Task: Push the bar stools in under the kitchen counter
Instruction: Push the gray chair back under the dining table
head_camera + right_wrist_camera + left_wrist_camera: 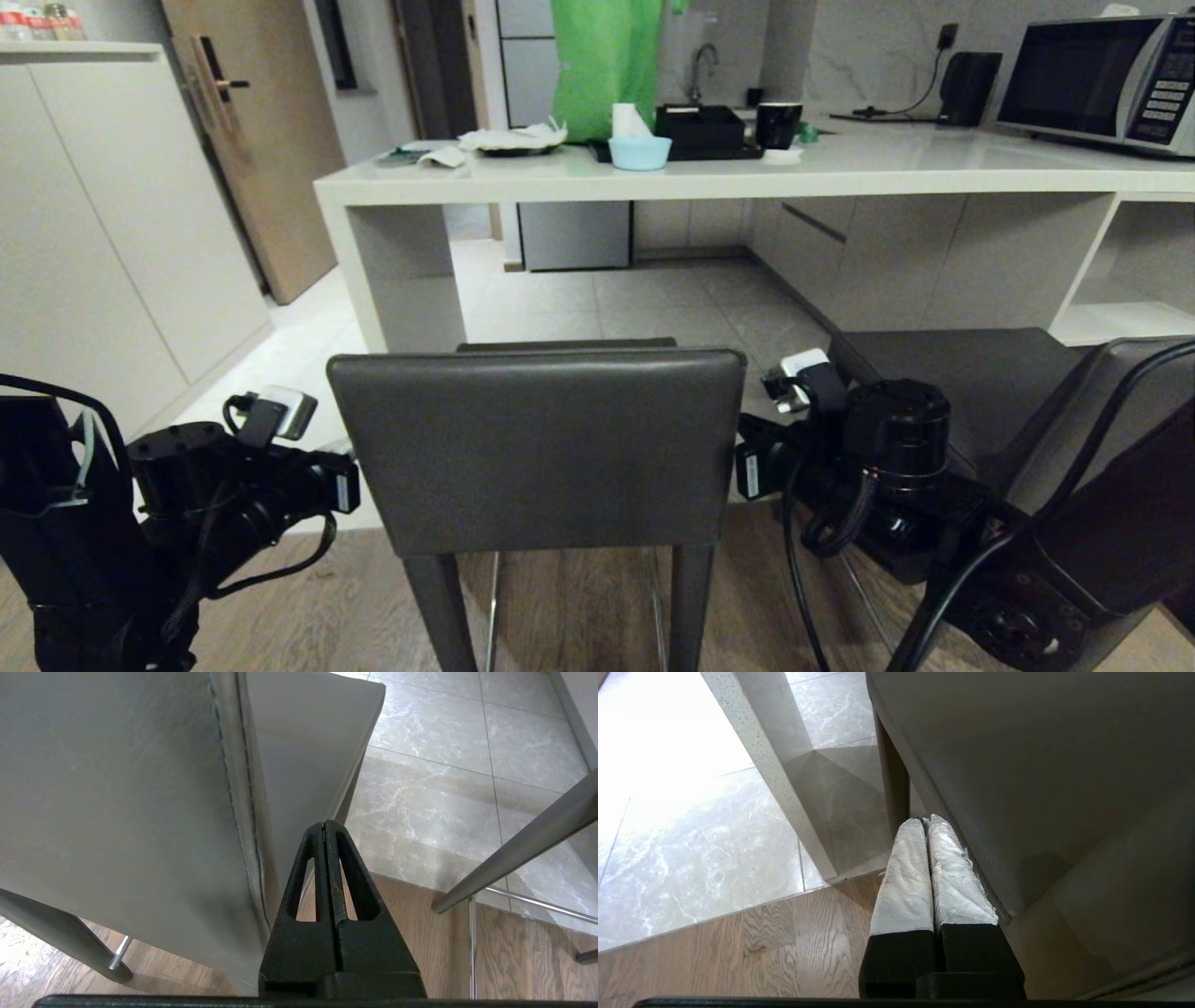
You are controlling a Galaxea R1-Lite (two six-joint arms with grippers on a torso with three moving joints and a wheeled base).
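I have both arms low, flanking the near bar stool (pixel 537 448), which stands short of the kitchen counter (pixel 709 173). My left gripper (pixel 927 821) is pressed shut, empty, beside the backrest's left edge. My right gripper (pixel 324 823) is also closed, empty, by the backrest's right edge; the second stool (pixel 980 383) is further right.

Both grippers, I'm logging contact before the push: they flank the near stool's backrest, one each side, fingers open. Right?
Not quite. The left gripper and right gripper do flank the near stool, but their fingers are shut, as both wrist views show.
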